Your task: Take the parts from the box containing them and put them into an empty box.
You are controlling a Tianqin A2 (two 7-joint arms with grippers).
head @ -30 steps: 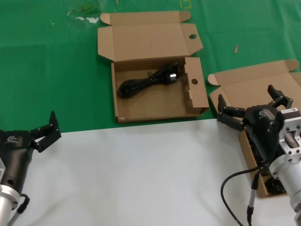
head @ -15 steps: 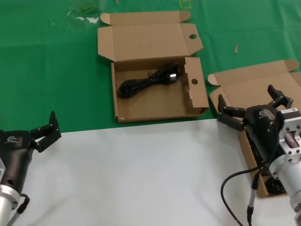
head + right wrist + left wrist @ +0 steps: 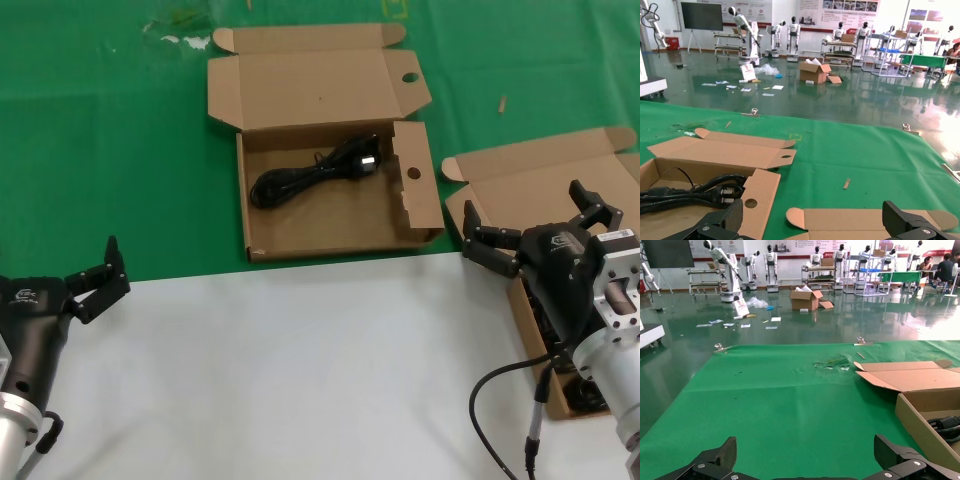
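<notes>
Right pincer (image 3: 535, 232) spread above box (image 3: 560, 185).

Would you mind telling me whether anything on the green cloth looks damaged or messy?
Yes: near the far left of the green cloth there is a torn, scuffed patch with whitish bits, also visible in the left wrist view. A small stick-like scrap lies loose beside the holed box.

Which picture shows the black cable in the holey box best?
The head view: the whole coiled cable lies in the holed box. The right wrist view shows its plug end; the left wrist view only a sliver.
</notes>
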